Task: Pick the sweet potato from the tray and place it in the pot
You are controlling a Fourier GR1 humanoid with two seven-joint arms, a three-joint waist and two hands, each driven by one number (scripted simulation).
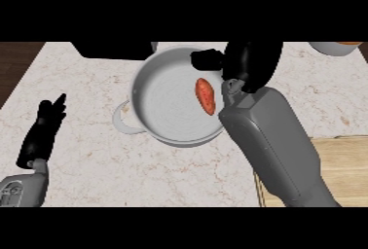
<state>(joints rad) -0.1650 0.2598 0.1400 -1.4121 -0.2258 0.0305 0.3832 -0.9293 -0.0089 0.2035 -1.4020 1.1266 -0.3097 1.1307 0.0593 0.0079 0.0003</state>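
Note:
An orange-red sweet potato [206, 96] lies inside the white pot [167, 104], toward its right side. My right hand [244, 61] hovers over the pot's far right rim, above and just right of the sweet potato, fingers relaxed and holding nothing. The wooden tray [346, 168] sits at the lower right, partly hidden by my right forearm. At the left, my left hand [45, 127] rests open over the counter, fingers pointing up.
A black object [115, 50] stands at the back, touching the pot's far left rim. A grey bowl with something orange [336, 47] peeks in at the top right corner. Dark floor shows past the counter's left edge.

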